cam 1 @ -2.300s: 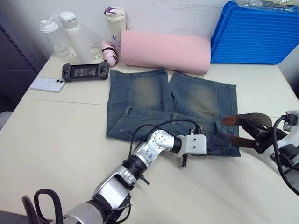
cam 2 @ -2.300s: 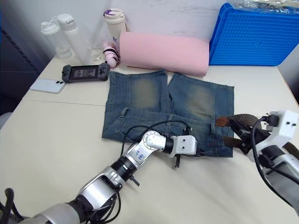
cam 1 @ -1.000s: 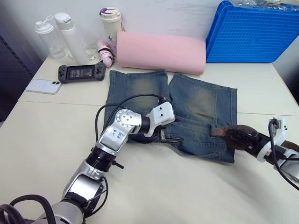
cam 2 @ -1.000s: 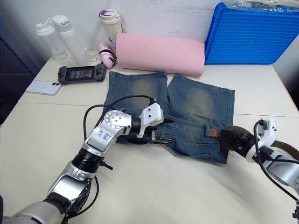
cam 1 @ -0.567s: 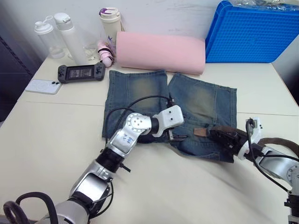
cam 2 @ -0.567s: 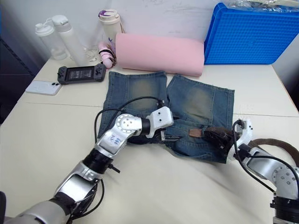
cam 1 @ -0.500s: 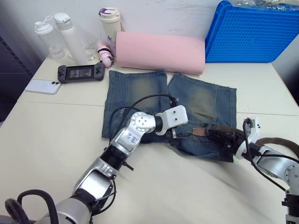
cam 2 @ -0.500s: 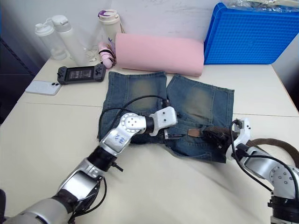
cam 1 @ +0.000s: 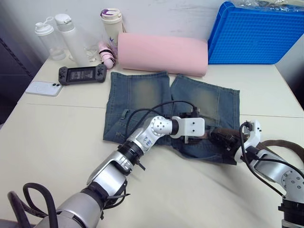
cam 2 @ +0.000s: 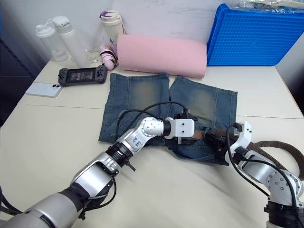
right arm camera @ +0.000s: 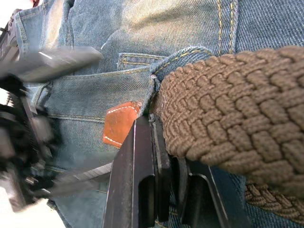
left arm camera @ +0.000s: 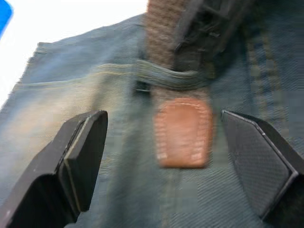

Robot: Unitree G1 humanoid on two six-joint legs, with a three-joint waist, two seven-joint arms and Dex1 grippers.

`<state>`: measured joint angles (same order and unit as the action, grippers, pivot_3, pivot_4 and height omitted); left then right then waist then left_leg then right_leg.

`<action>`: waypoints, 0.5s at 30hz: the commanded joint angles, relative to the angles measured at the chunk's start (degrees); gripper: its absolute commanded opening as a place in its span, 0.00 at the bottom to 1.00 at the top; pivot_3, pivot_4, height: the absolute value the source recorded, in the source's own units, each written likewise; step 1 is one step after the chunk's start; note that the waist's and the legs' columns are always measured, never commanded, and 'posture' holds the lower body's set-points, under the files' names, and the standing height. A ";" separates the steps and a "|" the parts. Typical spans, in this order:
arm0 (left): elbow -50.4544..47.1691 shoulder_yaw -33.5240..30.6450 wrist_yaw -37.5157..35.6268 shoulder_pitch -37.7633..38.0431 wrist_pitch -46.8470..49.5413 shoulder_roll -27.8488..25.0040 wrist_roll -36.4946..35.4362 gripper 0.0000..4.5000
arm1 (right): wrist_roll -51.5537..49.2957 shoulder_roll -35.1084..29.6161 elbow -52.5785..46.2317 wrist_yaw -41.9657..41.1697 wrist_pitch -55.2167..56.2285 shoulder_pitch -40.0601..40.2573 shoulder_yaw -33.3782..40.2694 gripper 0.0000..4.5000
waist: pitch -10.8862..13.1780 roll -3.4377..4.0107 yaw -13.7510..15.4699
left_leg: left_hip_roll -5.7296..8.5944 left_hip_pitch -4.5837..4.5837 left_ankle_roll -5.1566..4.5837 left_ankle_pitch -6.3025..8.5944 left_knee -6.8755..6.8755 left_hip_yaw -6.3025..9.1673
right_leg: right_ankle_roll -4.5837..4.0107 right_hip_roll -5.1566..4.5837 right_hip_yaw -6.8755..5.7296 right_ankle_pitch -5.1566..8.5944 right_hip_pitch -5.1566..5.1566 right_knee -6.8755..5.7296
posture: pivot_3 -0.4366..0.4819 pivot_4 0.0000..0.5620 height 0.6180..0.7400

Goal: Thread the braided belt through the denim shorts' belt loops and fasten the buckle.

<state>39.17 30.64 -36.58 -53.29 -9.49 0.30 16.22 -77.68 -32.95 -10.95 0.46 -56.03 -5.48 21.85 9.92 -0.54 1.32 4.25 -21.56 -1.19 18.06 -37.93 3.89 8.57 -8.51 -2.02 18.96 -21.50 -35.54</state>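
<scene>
Here, in the head views, the denim shorts [cam 1: 171, 102] are seen spread flat on the bench [cam 1: 52, 137], waistband toward the robot, in front of a pink roll [cam 1: 164, 52] and a blue crate [cam 1: 256, 35]. Bottles [cam 1: 69, 33], a game controller [cam 1: 81, 73] and a phone [cam 1: 42, 87] are seen at the far left of the bench. The left hand [cam 1: 186, 138] is held over the waistband, near its middle, and the right hand [cam 1: 223, 138] lies on the shorts' right end. The braided belt [cam 2: 278, 151] is seen trailing off to the right from that hand.

In the left wrist view, the left hand's fingers [left arm camera: 80, 152] are spread wide apart, and between them lies the belt's tan leather tip [left arm camera: 183, 130], passed under a belt loop [left arm camera: 166, 77] and resting on the denim. No finger touches it.

In the right wrist view, the right hand [right arm camera: 164, 180] is seen clamped on the braided belt just behind the tip, beside a stitched pocket [right arm camera: 137, 61].
</scene>
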 commanded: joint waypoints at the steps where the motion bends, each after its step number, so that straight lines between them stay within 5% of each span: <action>1: 0.11 0.29 -1.01 -0.72 -1.10 0.29 0.97 0.93 | 1.43 0.73 -0.34 0.92 -0.32 1.06 0.19 0.00 | 0.00 0.00 0.01 | 0.00 0.00 0.00 0.00 0.01 0.00 | 0.00 0.00 0.00 0.00 0.00 0.00 | 0.48 0.27 1.00; 15: 3.77 -1.94 9.29 -4.92 -6.38 -2.41 6.21 0.93 | 3.31 2.05 -0.28 -0.04 -0.18 0.52 -0.03 0.00 | 0.01 -0.01 -0.02 | 0.02 0.00 0.00 0.00 -0.01 -0.02 | 0.00 -0.01 0.02 0.00 -0.01 0.00 | 0.48 0.27 1.00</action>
<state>43.44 31.46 -29.87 -56.21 -15.37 -0.42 21.95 -75.56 -31.15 -11.14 0.17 -55.21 -5.96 22.36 9.93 -0.54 1.29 4.26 -21.56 -1.19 18.06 -37.93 3.87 8.57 -8.52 -2.00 18.96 -21.52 -35.55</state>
